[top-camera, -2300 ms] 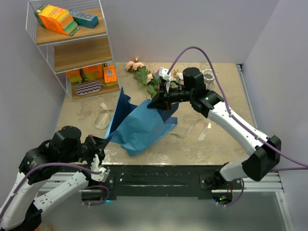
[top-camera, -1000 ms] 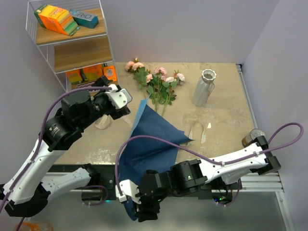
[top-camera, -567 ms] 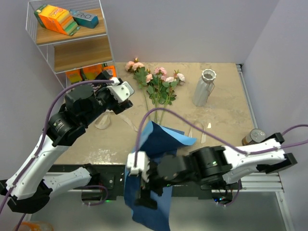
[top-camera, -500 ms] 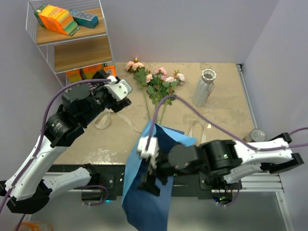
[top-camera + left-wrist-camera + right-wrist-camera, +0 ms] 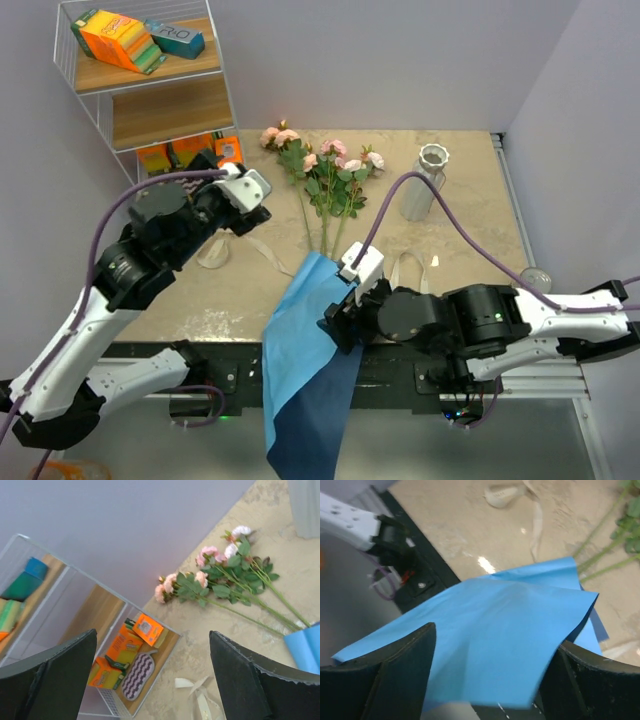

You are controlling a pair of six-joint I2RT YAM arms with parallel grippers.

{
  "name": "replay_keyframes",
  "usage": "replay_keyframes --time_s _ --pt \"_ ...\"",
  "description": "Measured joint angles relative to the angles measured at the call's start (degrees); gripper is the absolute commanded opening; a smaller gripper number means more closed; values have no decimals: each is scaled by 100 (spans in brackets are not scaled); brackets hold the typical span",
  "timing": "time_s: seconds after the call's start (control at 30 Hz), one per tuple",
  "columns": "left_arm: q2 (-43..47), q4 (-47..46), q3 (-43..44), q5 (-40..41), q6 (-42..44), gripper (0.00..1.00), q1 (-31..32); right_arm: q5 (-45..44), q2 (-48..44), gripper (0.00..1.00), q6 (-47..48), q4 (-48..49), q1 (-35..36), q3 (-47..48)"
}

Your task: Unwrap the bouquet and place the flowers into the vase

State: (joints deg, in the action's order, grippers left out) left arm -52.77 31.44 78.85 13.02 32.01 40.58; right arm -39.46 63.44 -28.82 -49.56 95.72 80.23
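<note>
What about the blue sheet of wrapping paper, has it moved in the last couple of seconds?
Yes. The blue sheet of wrapping paper has slid away from the white ribbed vase toward the table's near edge and now hangs over it.

Beige table (image 5: 470,240): flowers (image 5: 325,175), vase (image 5: 422,185), ribbon (image 5: 412,268)

The left arm (image 5: 75,335), white segments with black joints, rises from its base at the near left, bends at the elbow and reaches forward and right above the table (image 5: 470,240). The left gripper (image 5: 152,635), two black fingers, hangs in the air with its jaws spread wide. The right arm (image 5: 560,320), built the same, lies low and folded leftward along the table's near edge. The right gripper (image 5: 495,640) aims left and down, its jaws well apart. A purple cable (image 5: 440,215) loops over this arm.
</note>
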Motion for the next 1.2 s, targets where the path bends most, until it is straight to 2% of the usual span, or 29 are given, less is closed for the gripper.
replay_keyframes --time_s 0.1,0.2,0.37,0.47,0.5,0.67,0.8,0.97,1.07,1.2 --pt "-186 63 -337 -136 -7 99 0 828 -461 73 474 540 -20 -85" --pt "-516 92 -597 -297 -15 99 0 1703 -1150 75 826 1036 0 -83" --pt "-931 61 -896 -505 -50 99 0 2247 -1659 69 1139 1591 0 321" --pt "-1054 -24 -1010 -603 -50 99 0 1965 -1600 50 1303 1727 0 601" --pt "-1080 -42 -1027 -634 -50 99 0 1668 -1519 47 1342 1648 0 715" --pt "-1108 -166 -1029 -697 -55 99 -13 177 -551 46 1355 1165 -116 1231" --pt "-1191 -175 -977 -922 -160 98 -310 160 354 46 1281 949 -1078 1161" --pt "-1882 -111 -551 -1292 -437 94 -1405 732 809 45 1016 962 -2907 511" --pt "-2212 -9 -535 -1331 -503 92 -1646 907 1027 43 852 1040 -3386 485" --pt "-2463 83 -737 -1478 -568 86 -1650 1272 1497 38 660 1436 -3821 232"
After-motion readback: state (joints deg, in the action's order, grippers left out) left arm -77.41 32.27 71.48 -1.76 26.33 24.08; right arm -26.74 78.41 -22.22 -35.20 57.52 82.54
